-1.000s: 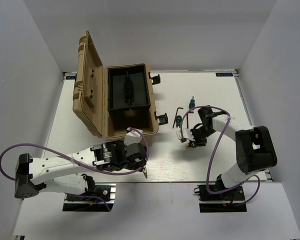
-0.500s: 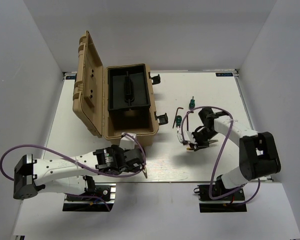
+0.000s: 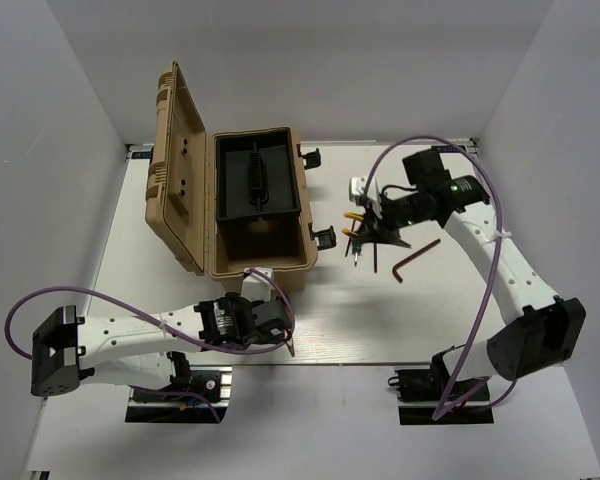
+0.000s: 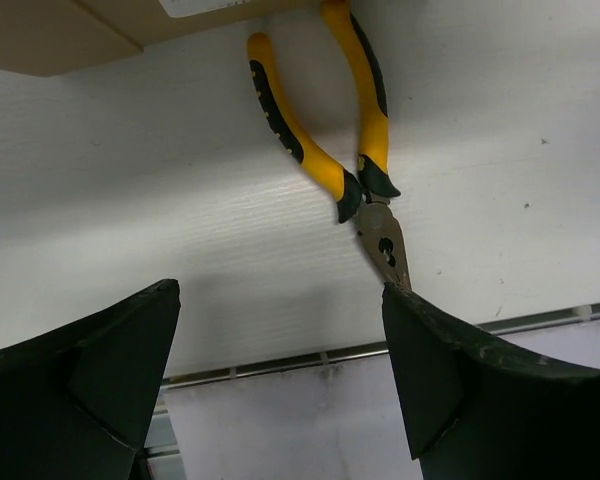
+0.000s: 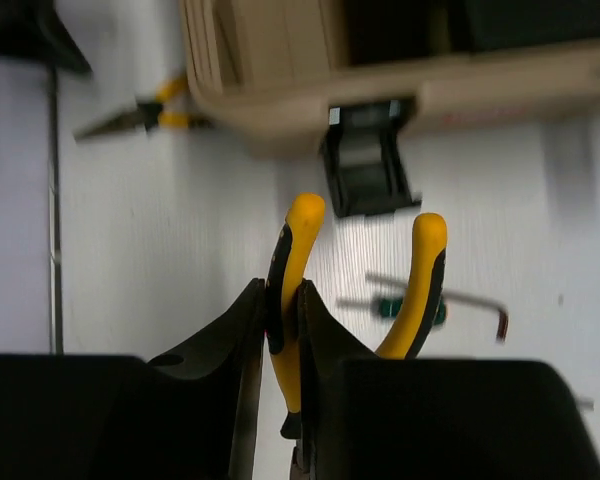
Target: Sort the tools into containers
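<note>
Over the white table [image 3: 440, 320], I'm hovering the left gripper [image 4: 280, 300], spread wide, above the near pliers [image 4: 350, 170] lying by the case [image 3: 230, 265] front, lining up a grab. Further right, the right gripper [image 5: 280, 330] is clamping one handle of the far pliers [image 5: 420, 280], holding them high above the hex key [image 3: 412, 258], likely bound for the case.

No legible text anywhere. White label [image 4: 230, 6] on tan case [image 4: 50, 35]: too blurred to read.
</note>
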